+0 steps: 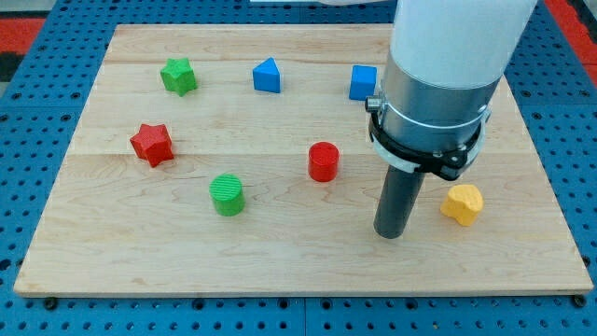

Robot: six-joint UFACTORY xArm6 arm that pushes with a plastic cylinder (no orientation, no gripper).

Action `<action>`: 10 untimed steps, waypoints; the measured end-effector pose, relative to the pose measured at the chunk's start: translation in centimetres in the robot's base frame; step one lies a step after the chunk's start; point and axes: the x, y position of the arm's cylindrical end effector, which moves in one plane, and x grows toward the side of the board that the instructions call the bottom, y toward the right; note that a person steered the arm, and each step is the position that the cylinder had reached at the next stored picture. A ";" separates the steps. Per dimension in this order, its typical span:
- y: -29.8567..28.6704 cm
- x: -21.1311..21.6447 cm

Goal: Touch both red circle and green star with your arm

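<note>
The red circle [323, 161] is a short red cylinder standing near the board's middle. The green star [178, 76] lies at the view's upper left. My tip [390, 233] is the lower end of the dark rod, resting on the board to the right of and a little below the red circle, apart from it. The green star is far off to the tip's upper left. The tip touches no block.
A red star [152, 144] lies at the left and a green circle [227, 195] below the middle-left. A blue triangle [267, 76] and a blue cube [363, 82] sit along the top. A yellow block [462, 203] lies just right of the tip. The wooden board [112, 252] rests on blue pegboard.
</note>
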 end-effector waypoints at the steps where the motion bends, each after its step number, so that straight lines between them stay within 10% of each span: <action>1: 0.0 0.0; 5: -4.4 -11.5; 8: -23.7 -18.7; 10: -24.8 -19.2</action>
